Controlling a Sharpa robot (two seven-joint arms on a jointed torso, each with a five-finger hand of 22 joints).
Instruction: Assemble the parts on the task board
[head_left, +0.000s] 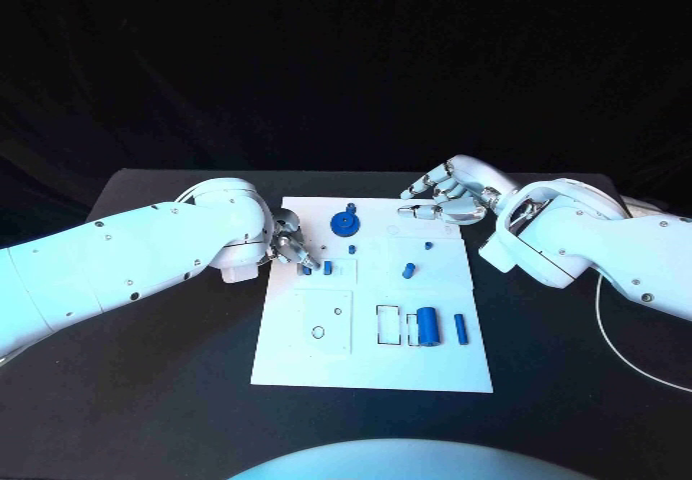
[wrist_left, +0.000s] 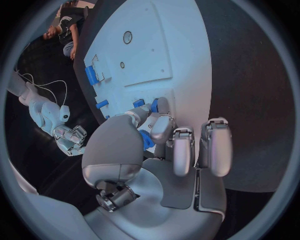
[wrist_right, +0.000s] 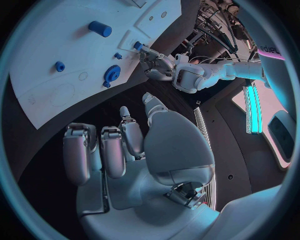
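The white task board (head_left: 310, 365) lies mid-table. My left hand (head_left: 287, 245) is at its left edge and pinches a small blue part (wrist_left: 147, 139) between thumb and a finger; another small blue part (head_left: 329, 267) sits just beside the fingertips. A blue gear (head_left: 346, 223) stands near the far edge, with a small blue peg (head_left: 352, 248) below it. Two short blue pieces (head_left: 430, 243) (head_left: 410, 269) stand right of centre. A thick blue cylinder (head_left: 427, 325) and a thin blue bar (head_left: 462, 328) lie near the front right. My right hand (head_left: 446, 196) hovers over the far right corner, holding nothing.
Rectangular outlines and small holes (head_left: 320, 331) mark the board's front half. Black table (head_left: 159, 400) surrounds the board on all sides. A thin white cable (head_left: 613, 335) runs along the table under my right arm.
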